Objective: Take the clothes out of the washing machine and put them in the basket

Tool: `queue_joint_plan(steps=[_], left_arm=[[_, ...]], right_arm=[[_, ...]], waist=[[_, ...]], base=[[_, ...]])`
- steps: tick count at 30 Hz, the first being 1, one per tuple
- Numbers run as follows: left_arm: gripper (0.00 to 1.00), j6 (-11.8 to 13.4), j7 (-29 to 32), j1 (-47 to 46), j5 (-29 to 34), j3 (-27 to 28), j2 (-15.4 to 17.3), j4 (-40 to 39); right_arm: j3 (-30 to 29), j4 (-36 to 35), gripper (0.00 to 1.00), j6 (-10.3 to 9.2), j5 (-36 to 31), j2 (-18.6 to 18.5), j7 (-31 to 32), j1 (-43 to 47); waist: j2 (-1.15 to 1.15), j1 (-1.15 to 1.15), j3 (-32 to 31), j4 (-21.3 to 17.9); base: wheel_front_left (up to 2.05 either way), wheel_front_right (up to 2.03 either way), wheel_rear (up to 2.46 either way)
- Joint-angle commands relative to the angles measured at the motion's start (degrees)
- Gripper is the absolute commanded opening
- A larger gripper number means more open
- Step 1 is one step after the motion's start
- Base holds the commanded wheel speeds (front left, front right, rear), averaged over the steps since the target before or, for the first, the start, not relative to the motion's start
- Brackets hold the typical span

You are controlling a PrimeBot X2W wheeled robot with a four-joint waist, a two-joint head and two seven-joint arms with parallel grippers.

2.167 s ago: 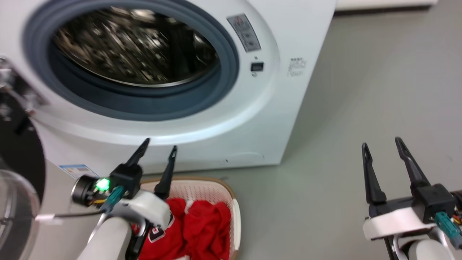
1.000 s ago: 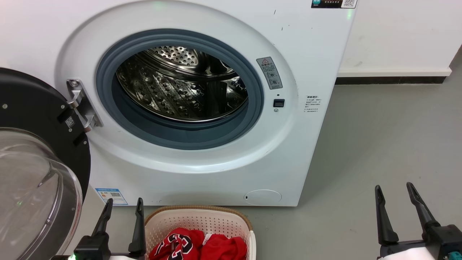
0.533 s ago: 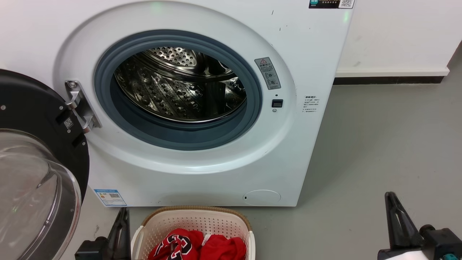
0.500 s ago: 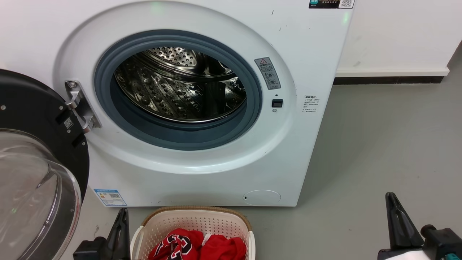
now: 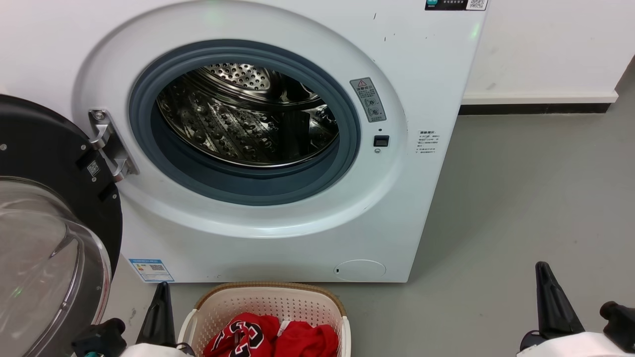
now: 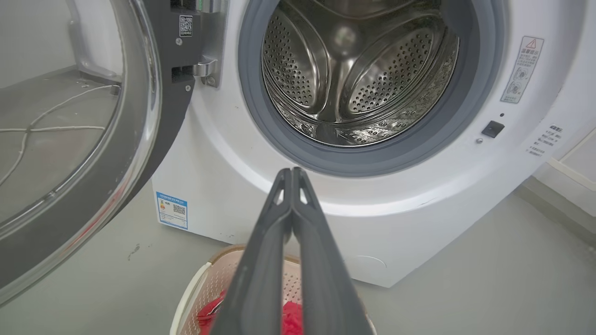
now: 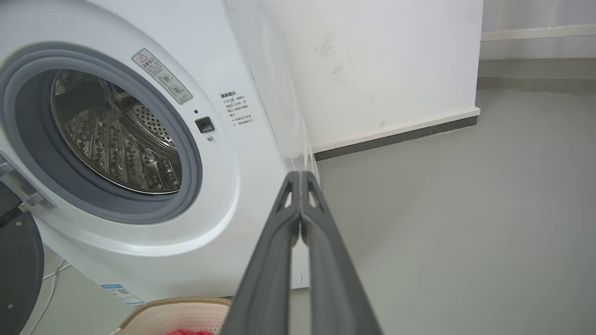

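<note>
The washing machine (image 5: 278, 233) stands with its door (image 5: 49, 248) swung open to the left, and its steel drum (image 5: 238, 129) holds nothing that I can see. In front of it on the floor sits the basket (image 5: 268, 300). The clothes lie inside it: a red jersey (image 5: 243, 337) with a black number and a plain red garment (image 5: 307, 342). My left gripper (image 5: 162, 288) is shut and empty just left of the basket, but across its middle in the left wrist view. My right gripper (image 5: 542, 270) is shut and empty over bare floor, far to the right.
The bulging glass door (image 6: 70, 139) juts out at the left, with white cables (image 6: 51, 128) on the floor behind it. A white wall with a dark skirting (image 5: 536, 109) runs behind the washer on the right. Grey floor (image 5: 521, 198) stretches to the right of the machine.
The head camera has tilted up since the oldest frame. Both grippers have gone from open to shut and now appear nearer the bottom edge of the head view. The clothes stay in the basket.
</note>
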Motion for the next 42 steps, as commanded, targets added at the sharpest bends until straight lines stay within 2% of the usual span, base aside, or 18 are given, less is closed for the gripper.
queue_joint_plan(steps=[1,21,42], left_arm=[[0.0,-0.3,0.4,-1.6,-2.4,0.2,0.2,-0.6],[0.0,-1.3,4.8,-4.4,-21.1,0.9,-0.1,0.9],[0.0,-2.2,8.6,-6.8,-36.9,1.6,-0.4,2.3]], right_arm=[[-0.1,-0.5,0.0,-0.01,2.7,-0.3,0.4,-1.8],[-0.3,2.0,0.0,-0.02,22.5,-0.4,4.9,-4.9],[-0.6,4.2,0.0,-0.03,39.2,-0.4,8.7,-7.4]], waist=[[0.0,0.0,0.0,0.0],[0.0,0.0,0.3,0.2],[0.0,0.0,0.6,0.3]], base=[[0.0,0.0,0.0],[0.0,0.0,0.0],[0.0,0.0,0.0]])
